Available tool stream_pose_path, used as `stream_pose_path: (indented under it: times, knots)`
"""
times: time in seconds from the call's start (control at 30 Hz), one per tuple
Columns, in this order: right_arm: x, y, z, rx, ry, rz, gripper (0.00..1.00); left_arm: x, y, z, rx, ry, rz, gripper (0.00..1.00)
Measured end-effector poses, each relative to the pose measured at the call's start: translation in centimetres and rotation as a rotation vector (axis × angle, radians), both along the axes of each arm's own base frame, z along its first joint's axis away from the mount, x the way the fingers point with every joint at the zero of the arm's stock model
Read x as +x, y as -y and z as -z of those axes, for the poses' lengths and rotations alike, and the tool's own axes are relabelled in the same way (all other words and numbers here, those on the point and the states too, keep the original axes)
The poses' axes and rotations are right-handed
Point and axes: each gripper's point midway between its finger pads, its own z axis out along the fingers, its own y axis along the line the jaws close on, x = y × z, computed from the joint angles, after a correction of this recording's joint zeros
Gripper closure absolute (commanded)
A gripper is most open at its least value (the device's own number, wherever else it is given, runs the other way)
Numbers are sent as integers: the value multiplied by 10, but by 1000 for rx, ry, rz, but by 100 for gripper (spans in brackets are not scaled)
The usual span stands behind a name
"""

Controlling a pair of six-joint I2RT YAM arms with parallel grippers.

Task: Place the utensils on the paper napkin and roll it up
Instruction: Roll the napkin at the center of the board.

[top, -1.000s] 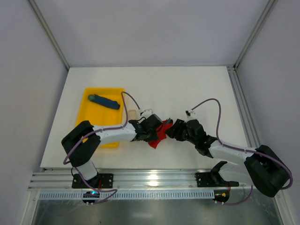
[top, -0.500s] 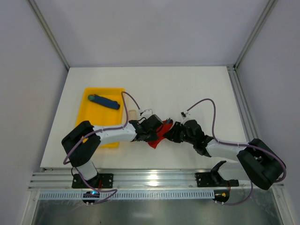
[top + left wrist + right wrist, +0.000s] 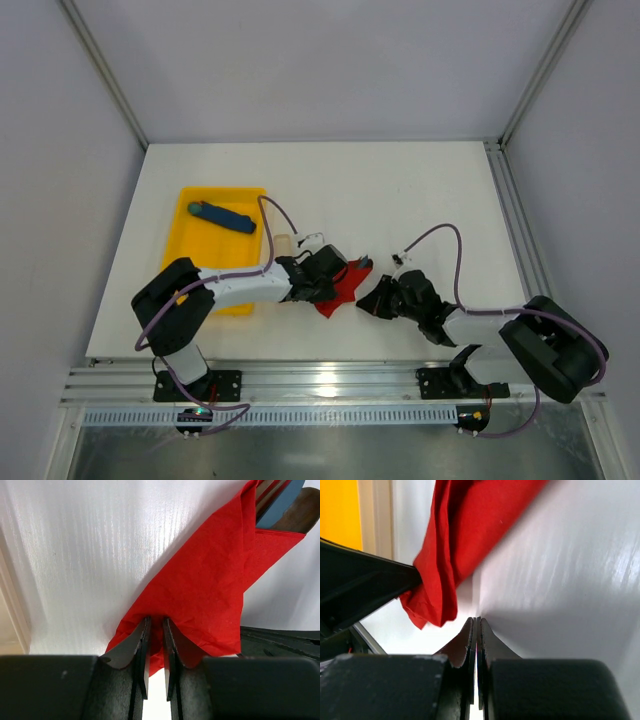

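Note:
The red paper napkin (image 3: 348, 288) lies crumpled and folded near the table's front middle. My left gripper (image 3: 333, 283) is shut on its near corner, and the left wrist view shows a red fold (image 3: 210, 580) pinched between the jaws (image 3: 156, 624). Utensils poke out of the napkin's far end: a brown wooden piece (image 3: 306, 509) and a grey-blue one (image 3: 281, 504). My right gripper (image 3: 366, 303) sits just right of the napkin, shut and empty (image 3: 476, 621), with the red paper (image 3: 452, 545) a short way ahead of it and not touching it.
A yellow tray (image 3: 200, 262) stands at the left with a blue stick-shaped object (image 3: 222, 216) in it. A small tan piece (image 3: 283, 244) lies beside the tray's right rim. The tray's edge (image 3: 337, 510) shows in the right wrist view.
My right gripper has shut and drawn back toward the near edge, away from the napkin. The left gripper has stayed put, still pinching the paper.

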Motion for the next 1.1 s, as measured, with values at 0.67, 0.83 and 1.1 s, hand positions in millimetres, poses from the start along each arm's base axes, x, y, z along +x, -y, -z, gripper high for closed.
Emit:
stream_pose_path:
  times: [0.67, 0.83, 1.1]
  knots:
    - [30, -9, -41, -2, 80, 48, 50, -1, 0, 1, 14, 15, -8, 80]
    - [47, -16, -32, -53, 53, 48, 49, -2, 0, 1, 12, 15, -17, 80]
    - [57, -22, -16, -97, 31, 30, 76, -3, 1, 1, 13, 17, -22, 80]
